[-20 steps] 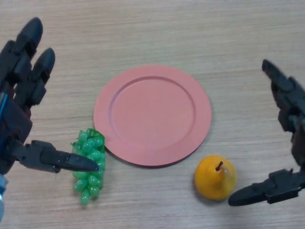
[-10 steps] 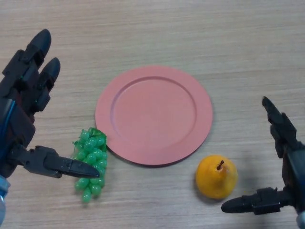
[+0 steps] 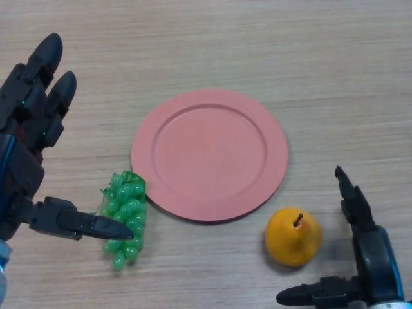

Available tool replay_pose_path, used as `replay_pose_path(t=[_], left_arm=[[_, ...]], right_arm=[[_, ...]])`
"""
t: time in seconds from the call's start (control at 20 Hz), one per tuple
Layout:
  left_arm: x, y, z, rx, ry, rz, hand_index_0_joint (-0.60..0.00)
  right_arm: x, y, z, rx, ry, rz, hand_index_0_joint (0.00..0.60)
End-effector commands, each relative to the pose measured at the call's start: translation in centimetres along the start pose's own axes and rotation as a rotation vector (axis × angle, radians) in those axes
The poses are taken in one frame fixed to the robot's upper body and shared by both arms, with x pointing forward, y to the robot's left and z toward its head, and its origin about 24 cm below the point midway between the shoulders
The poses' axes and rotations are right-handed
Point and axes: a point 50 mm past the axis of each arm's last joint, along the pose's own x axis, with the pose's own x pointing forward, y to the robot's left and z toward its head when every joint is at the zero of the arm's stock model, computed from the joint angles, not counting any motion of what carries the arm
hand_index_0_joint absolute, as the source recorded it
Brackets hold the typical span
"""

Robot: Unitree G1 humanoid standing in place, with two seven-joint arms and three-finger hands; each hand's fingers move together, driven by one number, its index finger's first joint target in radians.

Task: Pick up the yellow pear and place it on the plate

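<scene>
The yellow pear stands upright on the wooden table, just off the lower right rim of the pink plate. The plate has nothing on it. My right hand is open at the lower right, fingers straight to the pear's right and thumb pointing left below it, not touching it. My left hand is open at the left edge, its thumb tip over a bunch of green grapes.
The green grapes lie on the table touching the plate's lower left rim. The wooden table stretches bare behind the plate.
My right hand has moved down and left, closer to the pear, with its thumb now lower and further left under it. The left hand has barely shifted.
</scene>
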Motion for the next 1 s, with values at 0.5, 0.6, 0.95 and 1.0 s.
replay_pose_path(t=[0.5,0.6,0.95,1.0], left_arm=[[-0.8,1.5,3.1,0.105,-0.186,0.069,0.0],[-0.9,1.5,3.1,0.105,-0.193,0.074,0.0],[-0.7,1.4,3.0,0.1,-0.187,0.078,0.0],[-0.7,1.5,3.0,0.098,-0.186,0.077,0.0]], right_arm=[[-0.6,0.2,0.9,0.074,-0.023,0.055,0.6],[-0.6,-0.2,1.2,0.076,-0.012,0.059,0.6],[0.7,-1.7,4.9,0.074,-0.085,0.011,0.6],[0.7,-1.8,5.1,0.077,-0.084,0.01,0.6]])
